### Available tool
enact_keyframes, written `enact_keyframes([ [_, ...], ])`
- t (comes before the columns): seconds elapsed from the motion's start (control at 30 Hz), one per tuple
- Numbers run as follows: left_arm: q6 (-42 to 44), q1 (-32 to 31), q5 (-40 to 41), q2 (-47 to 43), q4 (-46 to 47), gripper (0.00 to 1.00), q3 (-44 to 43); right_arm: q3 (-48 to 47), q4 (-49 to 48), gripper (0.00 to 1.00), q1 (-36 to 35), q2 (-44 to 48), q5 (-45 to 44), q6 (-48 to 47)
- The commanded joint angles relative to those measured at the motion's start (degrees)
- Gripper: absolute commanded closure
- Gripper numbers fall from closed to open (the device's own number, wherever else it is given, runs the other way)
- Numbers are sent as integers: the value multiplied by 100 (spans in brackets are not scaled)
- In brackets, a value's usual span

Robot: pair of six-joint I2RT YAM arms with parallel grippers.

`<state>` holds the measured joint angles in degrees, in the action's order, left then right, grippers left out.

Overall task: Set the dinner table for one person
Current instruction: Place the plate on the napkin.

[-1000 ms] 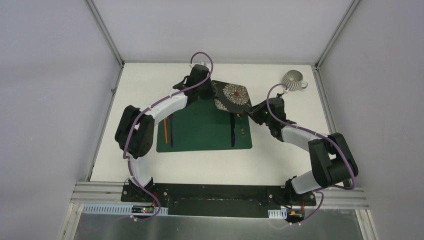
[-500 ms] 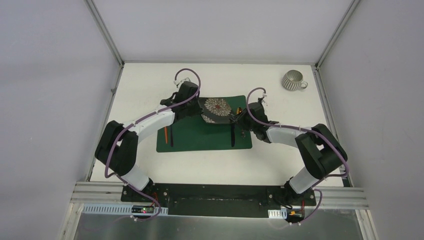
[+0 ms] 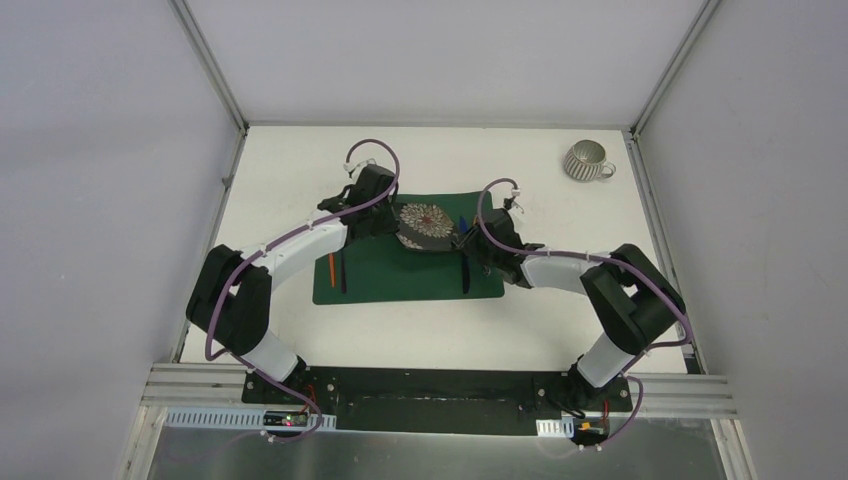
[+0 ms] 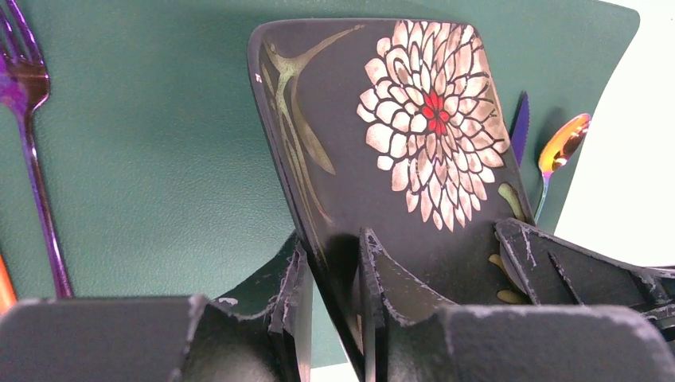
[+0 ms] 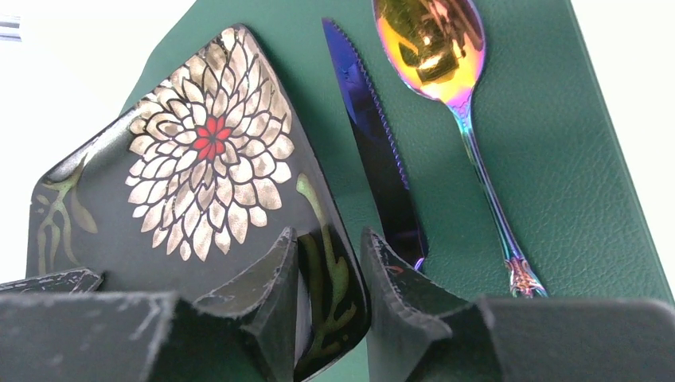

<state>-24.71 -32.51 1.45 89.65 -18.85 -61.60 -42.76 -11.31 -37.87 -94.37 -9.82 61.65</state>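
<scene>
The white dinner table (image 3: 290, 170) carries a dark green placemat (image 3: 400, 282) near its middle. Held above the placemat's far half is a black square plate (image 3: 420, 224) with a chrysanthemum pattern. The left gripper (image 4: 330, 259) and right gripper (image 5: 328, 251) straddle its opposite rims, jaws narrow, holding it up. A purple fork (image 4: 32, 151) lies to the left, and a serrated knife (image 5: 374, 151) and iridescent spoon (image 5: 450, 72) to the right. A ribbed mug (image 3: 586, 161) stands at the table's far right corner.

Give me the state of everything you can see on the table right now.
Plate: over the green placemat's far half, opposite rims between both grippers' fingers.
Left gripper: straddling the rim, holding the plate up.
Right gripper: likewise.
Knife: flat on the placemat, right of the plate.
Spoon: flat beside the knife.
Fork: flat on the placemat's left.
Mug: alone, off the placemat, far right.
</scene>
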Motion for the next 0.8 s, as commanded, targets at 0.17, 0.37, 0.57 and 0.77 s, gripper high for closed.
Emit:
enact_keyframes([
  [0.17, 576, -464, -1268, 307, -222, 100, -752, -365, -601, 100, -1035, -135, 746, -506],
  [0.37, 356, -229, -1478, 620, -464, 100, -843, -315, -693, 100, -1334, -232, 710, -437],
  [0.57, 286, -136, -1660, 1026, -678, 100, -873, -341, -726, 100, -1580, -329, 691, -409],
  [0.77, 206, -72, -1775, 1297, -719, 100, -809, -478, -741, 100, -1790, -467, 699, -382],
])
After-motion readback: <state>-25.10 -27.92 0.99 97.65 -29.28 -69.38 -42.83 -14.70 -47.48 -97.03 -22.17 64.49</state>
